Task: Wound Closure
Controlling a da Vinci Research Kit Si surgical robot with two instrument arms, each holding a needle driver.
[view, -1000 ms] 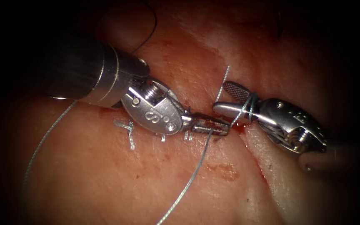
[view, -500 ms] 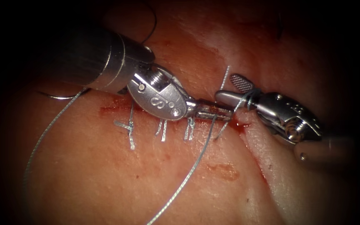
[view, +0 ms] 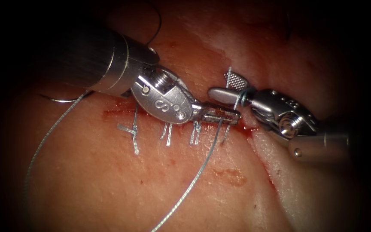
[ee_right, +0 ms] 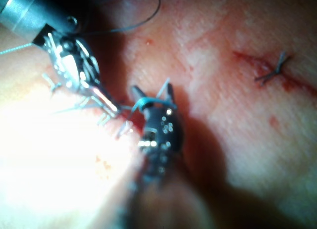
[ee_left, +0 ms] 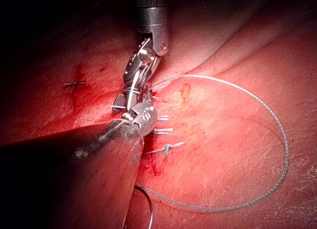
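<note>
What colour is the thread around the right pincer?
Pale blue-grey thread, looped around the open right pincer; clearest in the endoscope view.

Needle (view: 59, 100) mostly hidden behind left tool (view: 222, 116); thread (view: 190, 189) cut off by edge.

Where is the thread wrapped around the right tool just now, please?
In the endoscope view the thread loops around the right tool where its open jaws meet, right of the left tool, just above the cut.

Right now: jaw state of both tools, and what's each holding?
Left arm's needle driver: jaws shut on the thin grey thread, just above the tissue's cut.
Right arm's needle driver: jaws open, gripping nothing; thread looped around them.
</note>
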